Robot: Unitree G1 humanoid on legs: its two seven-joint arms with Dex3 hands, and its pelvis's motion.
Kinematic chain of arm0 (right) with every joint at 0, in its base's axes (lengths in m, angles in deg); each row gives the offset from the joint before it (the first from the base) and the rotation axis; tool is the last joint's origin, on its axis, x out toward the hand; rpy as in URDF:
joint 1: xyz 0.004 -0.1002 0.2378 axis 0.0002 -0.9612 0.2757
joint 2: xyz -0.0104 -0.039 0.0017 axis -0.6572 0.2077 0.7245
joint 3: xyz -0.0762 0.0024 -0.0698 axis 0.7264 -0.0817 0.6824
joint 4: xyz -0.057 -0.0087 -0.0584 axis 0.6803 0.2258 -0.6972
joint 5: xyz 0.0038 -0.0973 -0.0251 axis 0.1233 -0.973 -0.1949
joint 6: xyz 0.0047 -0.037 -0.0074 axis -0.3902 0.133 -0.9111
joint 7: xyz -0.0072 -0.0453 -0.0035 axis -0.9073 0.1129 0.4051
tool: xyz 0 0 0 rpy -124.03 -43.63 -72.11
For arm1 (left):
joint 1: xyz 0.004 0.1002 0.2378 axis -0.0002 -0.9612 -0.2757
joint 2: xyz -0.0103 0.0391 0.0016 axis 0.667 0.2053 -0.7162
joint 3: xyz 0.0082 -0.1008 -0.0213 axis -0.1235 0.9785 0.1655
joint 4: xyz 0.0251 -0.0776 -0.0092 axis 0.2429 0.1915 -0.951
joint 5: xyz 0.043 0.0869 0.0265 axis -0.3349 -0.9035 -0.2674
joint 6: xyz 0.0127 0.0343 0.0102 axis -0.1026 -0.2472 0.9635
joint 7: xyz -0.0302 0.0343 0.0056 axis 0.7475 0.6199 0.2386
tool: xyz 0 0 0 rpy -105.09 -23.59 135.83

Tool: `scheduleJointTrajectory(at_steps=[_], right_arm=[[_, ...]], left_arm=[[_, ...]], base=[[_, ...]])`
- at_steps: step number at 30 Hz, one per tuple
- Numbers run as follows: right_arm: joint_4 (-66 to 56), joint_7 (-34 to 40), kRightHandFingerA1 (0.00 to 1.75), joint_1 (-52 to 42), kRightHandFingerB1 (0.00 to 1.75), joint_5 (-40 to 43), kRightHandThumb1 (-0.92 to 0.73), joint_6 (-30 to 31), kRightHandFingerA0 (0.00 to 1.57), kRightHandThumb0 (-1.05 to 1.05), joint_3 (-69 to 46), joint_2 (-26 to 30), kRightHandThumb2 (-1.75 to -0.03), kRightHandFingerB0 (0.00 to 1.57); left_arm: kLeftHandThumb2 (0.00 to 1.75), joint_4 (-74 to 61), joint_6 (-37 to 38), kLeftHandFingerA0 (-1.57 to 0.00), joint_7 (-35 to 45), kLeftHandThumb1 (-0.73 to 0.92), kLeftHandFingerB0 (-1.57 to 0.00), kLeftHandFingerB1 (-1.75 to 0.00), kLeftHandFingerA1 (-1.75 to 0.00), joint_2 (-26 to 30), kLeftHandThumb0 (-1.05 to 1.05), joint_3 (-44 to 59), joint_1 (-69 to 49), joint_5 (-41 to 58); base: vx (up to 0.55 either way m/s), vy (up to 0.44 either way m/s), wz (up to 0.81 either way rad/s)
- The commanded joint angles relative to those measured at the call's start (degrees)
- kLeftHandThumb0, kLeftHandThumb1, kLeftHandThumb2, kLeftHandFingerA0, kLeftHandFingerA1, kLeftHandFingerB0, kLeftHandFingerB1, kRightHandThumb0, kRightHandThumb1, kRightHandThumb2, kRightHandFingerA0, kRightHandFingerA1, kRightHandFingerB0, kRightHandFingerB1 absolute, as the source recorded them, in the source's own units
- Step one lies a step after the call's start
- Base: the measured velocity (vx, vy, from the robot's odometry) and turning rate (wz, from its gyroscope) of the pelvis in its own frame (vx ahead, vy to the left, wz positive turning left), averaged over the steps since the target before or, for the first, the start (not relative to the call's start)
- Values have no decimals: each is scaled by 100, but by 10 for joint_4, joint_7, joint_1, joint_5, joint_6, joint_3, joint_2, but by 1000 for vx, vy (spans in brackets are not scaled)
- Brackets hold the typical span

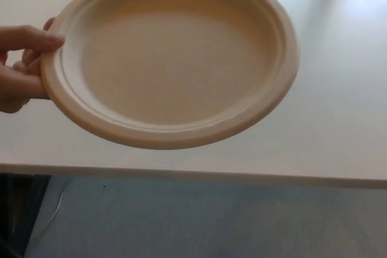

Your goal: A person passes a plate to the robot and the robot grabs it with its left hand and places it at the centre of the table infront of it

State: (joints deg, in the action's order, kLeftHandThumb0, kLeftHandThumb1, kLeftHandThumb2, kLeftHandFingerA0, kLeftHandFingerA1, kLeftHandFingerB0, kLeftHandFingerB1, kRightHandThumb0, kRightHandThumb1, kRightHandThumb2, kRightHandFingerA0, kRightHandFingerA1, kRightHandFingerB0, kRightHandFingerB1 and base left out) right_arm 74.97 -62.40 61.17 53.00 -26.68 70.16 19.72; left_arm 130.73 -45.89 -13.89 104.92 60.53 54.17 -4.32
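A person's hand [21, 67] at the plate's left rim pinches a tan, empty plate [172, 55] and holds it up toward me, above the white tabletop [338, 119] and close to its near edge. Neither of my own hands shows in the head view, so I cannot tell how their fingers stand. I judge this as the handover step, not yet taken: next I must bring my left hand to a free part of the rim.
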Motion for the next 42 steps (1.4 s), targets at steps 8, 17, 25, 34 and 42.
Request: scheduleJointTrajectory(at_steps=[8, 17, 25, 34, 42], right_arm=[[17, -13, 59, -1, 43, -1, -76, -14, 34, -78, 2, 6, -63, 25], [17, -10, 63, 8, 52, -8, -59, -18, 33, -79, 11, 9, -95, 22], [16, -20, 59, 13, 44, 2, -75, -13, 29, -76, 4, 9, -62, 23], [17, -20, 59, 17, 44, 4, -74, -10, 30, -77, 3, 11, -63, 23], [19, -20, 60, 24, 45, 1, -75, -7, 32, -77, 5, 13, -62, 24]], left_arm=[[83, -198, 268, -24, -93, 51, -17, -38, -43, 25, -78, -42, -108, -62], [91, -738, 374, 0, -79, 29, 0, -48, -48, 2, -37, 19, -314, -107], [90, -971, 349, -7, -14, 53, -5, -23, -28, 15, -81, 66, -390, -87], [59, -1075, 356, -19, -9, 61, -17, -31, -32, 19, -78, 88, -409, -35], [79, -1085, 417, -29, -67, 48, -18, -39, -44, -46, -71, 102, -370, -27]], base=[[0, 0, 0], [0, 0, 0], [0, 0, 0], [0, 0, 0], [0, 0, 0]])
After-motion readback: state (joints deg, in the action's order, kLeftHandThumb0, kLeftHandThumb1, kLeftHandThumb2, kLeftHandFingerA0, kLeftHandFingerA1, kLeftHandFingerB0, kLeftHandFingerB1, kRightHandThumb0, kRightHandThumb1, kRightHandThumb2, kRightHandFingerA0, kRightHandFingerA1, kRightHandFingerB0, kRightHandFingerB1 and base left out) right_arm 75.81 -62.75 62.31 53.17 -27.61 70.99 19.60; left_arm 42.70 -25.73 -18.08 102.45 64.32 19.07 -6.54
